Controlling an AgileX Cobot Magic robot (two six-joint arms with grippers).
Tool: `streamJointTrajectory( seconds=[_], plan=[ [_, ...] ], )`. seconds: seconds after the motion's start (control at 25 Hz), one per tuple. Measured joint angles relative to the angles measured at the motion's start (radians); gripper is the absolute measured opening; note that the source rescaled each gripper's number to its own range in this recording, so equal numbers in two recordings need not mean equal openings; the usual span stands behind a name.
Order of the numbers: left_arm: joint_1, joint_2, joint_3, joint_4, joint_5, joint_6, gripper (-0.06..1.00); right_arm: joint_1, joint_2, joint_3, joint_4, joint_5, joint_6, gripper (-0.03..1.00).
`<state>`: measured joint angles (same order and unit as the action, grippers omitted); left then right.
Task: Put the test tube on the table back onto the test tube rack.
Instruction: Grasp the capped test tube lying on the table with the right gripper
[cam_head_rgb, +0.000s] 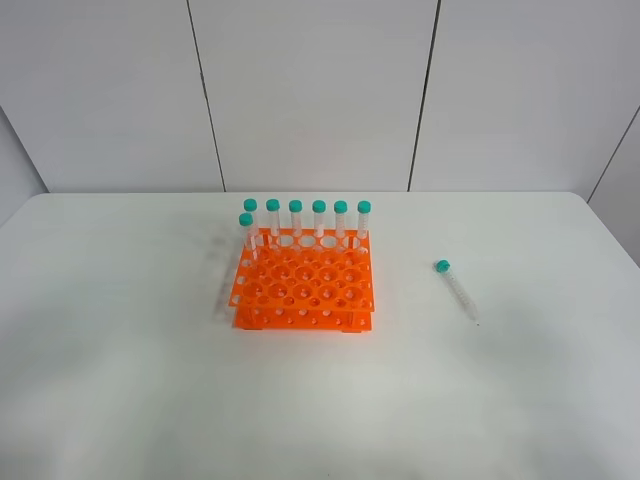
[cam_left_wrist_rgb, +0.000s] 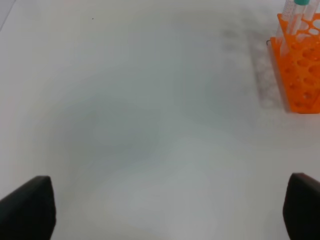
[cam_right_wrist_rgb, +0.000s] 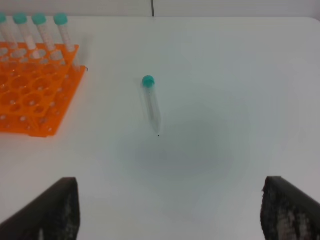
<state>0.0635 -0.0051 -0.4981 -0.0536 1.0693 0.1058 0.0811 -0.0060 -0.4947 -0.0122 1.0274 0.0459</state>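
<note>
A clear test tube (cam_head_rgb: 457, 290) with a teal cap lies flat on the white table (cam_head_rgb: 120, 380), to the right of the orange test tube rack (cam_head_rgb: 303, 288). Several capped tubes stand upright in the rack's back row and far-left hole. In the right wrist view the lying tube (cam_right_wrist_rgb: 151, 102) is ahead of my right gripper (cam_right_wrist_rgb: 170, 212), which is open and well short of it; the rack (cam_right_wrist_rgb: 30, 97) shows beside it. My left gripper (cam_left_wrist_rgb: 167, 210) is open over bare table, with the rack's corner (cam_left_wrist_rgb: 300, 70) off to one side. Neither gripper shows in the high view.
White wall panels (cam_head_rgb: 310, 90) rise behind the table's far edge. The rack's front rows of holes hold no tubes.
</note>
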Motion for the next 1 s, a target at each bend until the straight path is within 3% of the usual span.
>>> streamJointTrajectory(
  seconds=[0.4,0.48,0.52,0.56,0.64,0.8,1.0],
  plan=[
    [0.000,0.000,0.000,0.000,0.000,0.000,1.00,0.000,0.000,-0.012,-0.002,0.001,-0.005,1.00],
    [0.000,0.000,0.000,0.000,0.000,0.000,1.00,0.000,0.008,-0.052,-0.002,0.001,-0.008,0.93],
    [0.000,0.000,0.000,0.000,0.000,0.000,1.00,0.000,0.035,-0.095,-0.001,0.001,-0.008,0.83],
    [0.000,0.000,0.000,0.000,0.000,0.000,1.00,0.000,0.070,-0.135,-0.001,0.000,-0.010,0.75],
    [0.000,0.000,0.000,0.000,0.000,0.000,1.00,0.000,0.187,-0.209,-0.001,0.000,-0.034,0.68],
    [0.000,0.000,0.000,0.000,0.000,0.000,1.00,0.000,0.458,-0.352,0.001,-0.004,-0.096,0.70],
    [0.000,0.000,0.000,0.009,0.000,0.007,1.00,0.000,0.815,-0.509,0.082,0.016,-0.130,0.74]
  ],
)
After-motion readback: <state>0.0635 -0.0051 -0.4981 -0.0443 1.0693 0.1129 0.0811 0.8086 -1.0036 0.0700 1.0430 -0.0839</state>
